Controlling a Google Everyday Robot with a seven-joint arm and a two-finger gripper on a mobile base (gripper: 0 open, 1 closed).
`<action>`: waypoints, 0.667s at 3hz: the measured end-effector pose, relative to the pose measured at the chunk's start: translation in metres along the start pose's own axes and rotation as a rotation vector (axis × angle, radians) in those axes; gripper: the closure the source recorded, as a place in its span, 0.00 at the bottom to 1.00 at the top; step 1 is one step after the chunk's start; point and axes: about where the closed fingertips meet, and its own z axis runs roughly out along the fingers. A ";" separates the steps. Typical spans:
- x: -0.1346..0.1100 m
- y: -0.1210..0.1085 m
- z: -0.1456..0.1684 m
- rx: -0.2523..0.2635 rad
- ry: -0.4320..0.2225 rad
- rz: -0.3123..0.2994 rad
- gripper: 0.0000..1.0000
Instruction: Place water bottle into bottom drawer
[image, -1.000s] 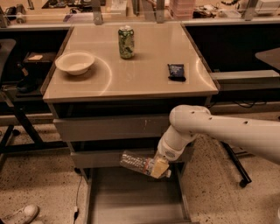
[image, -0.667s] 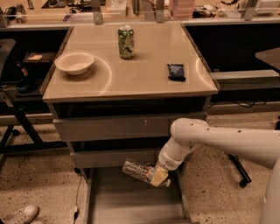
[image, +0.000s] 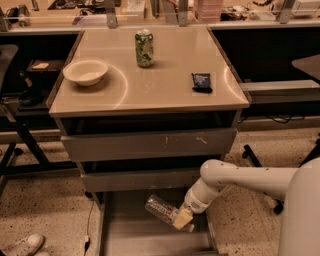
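Low down in front of the drawers, at the end of a white arm (image: 240, 179) reaching in from the right: the gripper (image: 183, 219), pale fingers (image: 179, 223) closed on the water bottle (image: 162, 208) at its lower right end. Held in the air over the open bottom drawer (image: 130, 241), just above its grey floor, apparently not touching it. Lying nearly flat, long axis on a diagonal from upper left to lower right. Free end pointing left and slightly up toward the drawer fronts, gripped end dipping toward the drawer's right side. Clear crinkled body with a darker band near the middle; impossible to tell which end bears the cap.

Directly above the bottle, the grey front of the middle drawer (image: 140, 180), and above that the top drawer (image: 150, 145). Up on the tabletop (image: 160, 97), well apart from all this: green can (image: 144, 48) upright at the back, white bowl (image: 86, 71) to the left, dark packet (image: 202, 82) to the right. In the bottom left corner, on the speckled floor (image: 50, 210), a pale shoe (image: 25, 245)
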 end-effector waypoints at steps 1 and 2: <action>0.004 0.003 0.010 -0.019 0.004 0.007 1.00; 0.006 0.004 0.016 -0.032 -0.002 0.015 1.00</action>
